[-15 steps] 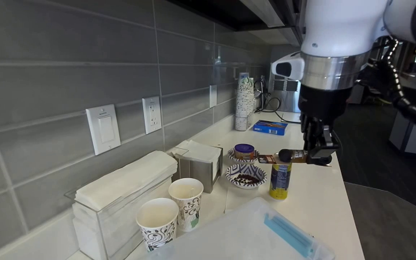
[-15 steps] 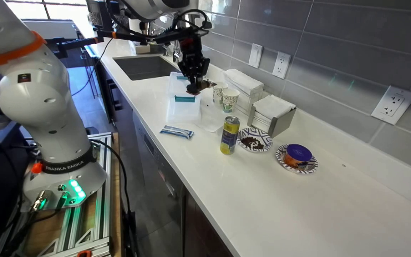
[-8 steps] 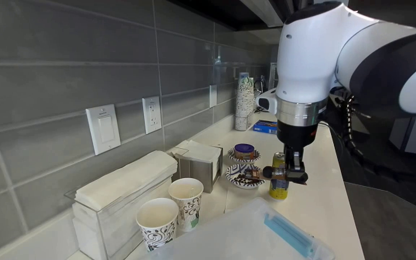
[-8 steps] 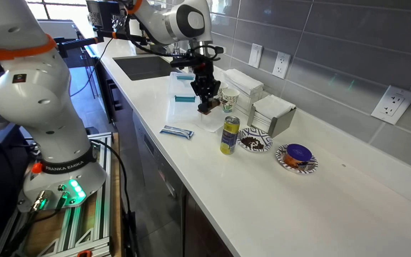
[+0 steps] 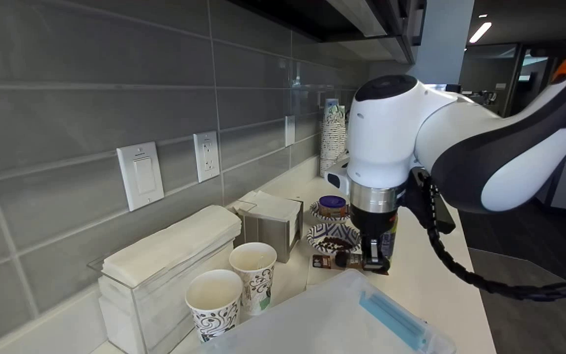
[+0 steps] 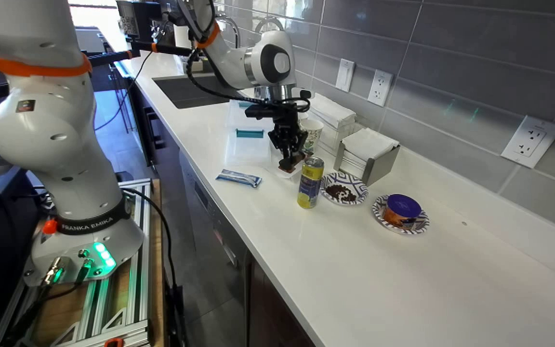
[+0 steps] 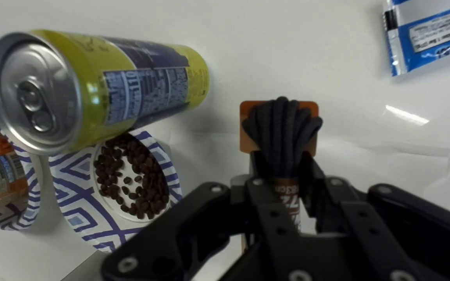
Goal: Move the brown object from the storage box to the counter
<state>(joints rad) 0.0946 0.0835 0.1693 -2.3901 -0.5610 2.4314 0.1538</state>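
Note:
The brown object (image 5: 321,261) is a pack of dark laces on a brown card with a printed band; it also shows in an exterior view (image 6: 287,167) and in the wrist view (image 7: 283,128). My gripper (image 7: 282,168) is shut around the pack's middle and also shows in both exterior views (image 5: 375,264) (image 6: 289,153). The pack lies level, low over the white counter (image 6: 403,284), beside the yellow can; I cannot tell whether it touches. The translucent storage box (image 6: 246,150) with teal latches stands behind the gripper; it shows in both exterior views (image 5: 307,319).
A yellow can (image 6: 310,183) stands close to the gripper. A patterned bowl of dark beans (image 7: 131,179), a purple-lidded tub (image 6: 403,206), a blue bar wrapper (image 6: 239,177), paper cups (image 5: 253,275) and a napkin holder (image 5: 268,221) are around. A pale flat sheet lies under the pack.
My gripper has carried the pack down toward the counter and away from the storage box, to the spot beside the can. The other objects have not moved.

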